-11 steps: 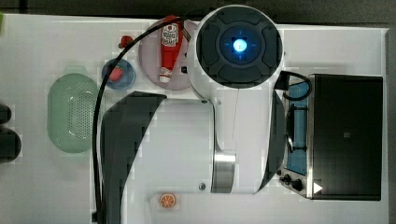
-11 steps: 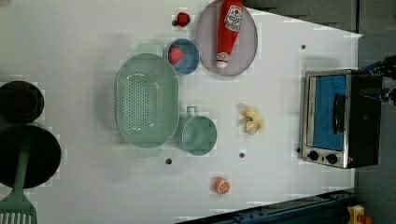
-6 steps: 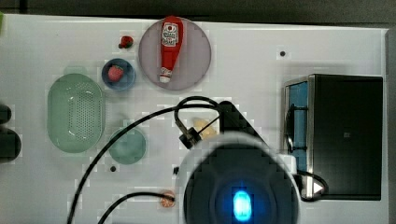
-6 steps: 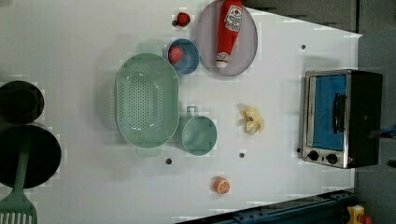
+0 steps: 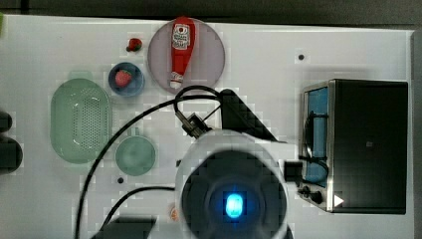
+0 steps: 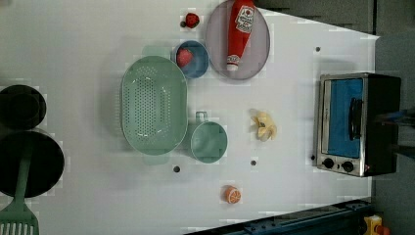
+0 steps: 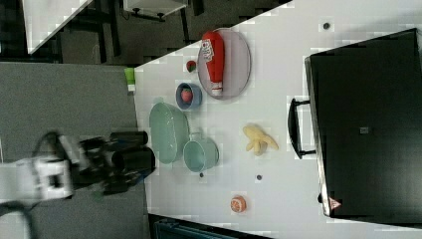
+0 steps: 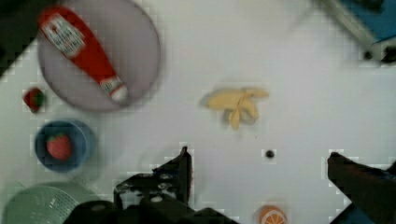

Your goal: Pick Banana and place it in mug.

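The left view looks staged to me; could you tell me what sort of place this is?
Probably a lab tabletop set up as a toy kitchen: a white table with a small toaster oven, a ketchup bottle on a plate, and a banana.

Panda arm [image 5: 234, 194]: wrist high above table, pointing straight down, dark cable looped alongside. Gripper [image 8: 257, 182]: fingers [image 8: 180, 170] spread wide apart, nothing between them, well clear of table.

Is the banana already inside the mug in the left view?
No: the banana lies on the bare white table, to the left view's right of the mug, which looks empty.
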